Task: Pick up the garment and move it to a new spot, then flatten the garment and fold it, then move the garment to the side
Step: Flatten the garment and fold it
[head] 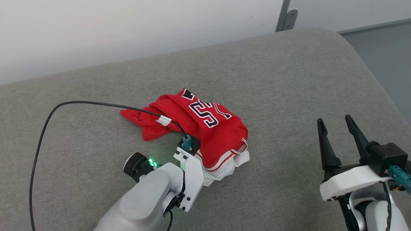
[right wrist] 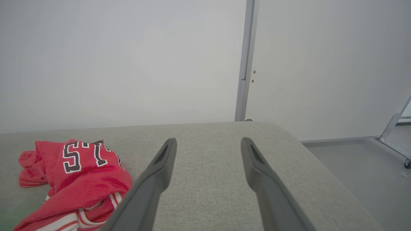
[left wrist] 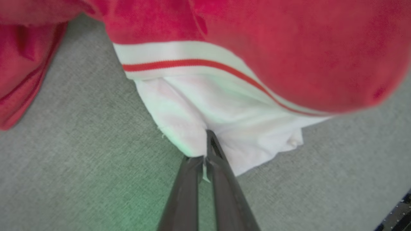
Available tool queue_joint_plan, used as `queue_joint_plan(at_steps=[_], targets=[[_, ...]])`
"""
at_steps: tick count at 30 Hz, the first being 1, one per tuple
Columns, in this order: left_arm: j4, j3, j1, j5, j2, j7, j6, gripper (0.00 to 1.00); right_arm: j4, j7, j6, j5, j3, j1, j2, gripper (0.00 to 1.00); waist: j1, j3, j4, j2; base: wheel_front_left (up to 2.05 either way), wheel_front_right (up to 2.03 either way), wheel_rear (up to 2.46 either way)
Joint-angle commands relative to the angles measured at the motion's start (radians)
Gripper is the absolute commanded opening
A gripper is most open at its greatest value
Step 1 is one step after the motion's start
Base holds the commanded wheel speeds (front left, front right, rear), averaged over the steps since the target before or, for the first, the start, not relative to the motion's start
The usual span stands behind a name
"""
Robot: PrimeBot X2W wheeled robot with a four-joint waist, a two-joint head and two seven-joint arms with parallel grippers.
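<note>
Soft cloth garment point(head: 205, 128) on matt woven upholstery point(head: 289, 80).

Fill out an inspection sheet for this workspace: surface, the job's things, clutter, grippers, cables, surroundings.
Surface: grey fabric cushion with rounded edges, bare apart from the garment.
Job's things: red garment, crumpled in a heap near the middle, black lettering facing up, striped hem and white lining on the near side.
Clutter: nothing seen.
Grippers: left gripper shut on the garment's white lining edge, low at the cushion. Right gripper open, holding nothing, apart from the garment.
Cables: black cable loops over the cushion and across the garment to the left wrist plug.
Surroundings: white wall behind, grey post, grey floor to the right.
</note>
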Motion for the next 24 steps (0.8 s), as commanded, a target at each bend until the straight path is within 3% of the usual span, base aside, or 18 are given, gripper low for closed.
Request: queue_joint_plan(at_steps=[1,8,18,24], targets=[[0.036,-0.012,0.036,-0.001,0.018,0.010,-0.007,0.00,0.000,-0.005,0.000,-0.007,-0.003,-0.005,0.004,1.00,0.0000,-0.007,0.011,-0.0001,0.00,0.00,0.00],[-0.043,0.046,0.010,-0.045,0.102,-0.035,-0.021,0.00,-0.010,-0.004,0.000,-0.016,-0.027,0.022,0.004,1.00,0.0000,-0.036,0.064,-0.0001,0.00,0.00,0.00],[-0.251,0.185,0.055,-0.117,0.365,0.032,0.036,0.00,-0.023,0.009,0.000,-0.016,-0.029,0.044,0.005,1.00,0.0000,-0.067,0.116,-0.0001,0.00,0.00,0.00],[-0.345,0.255,0.141,-0.165,0.503,0.093,0.099,0.00,-0.027,0.014,0.000,-0.013,-0.022,0.048,0.005,1.00,0.0000,-0.072,0.127,-0.0001,0.00,0.00,0.00]])
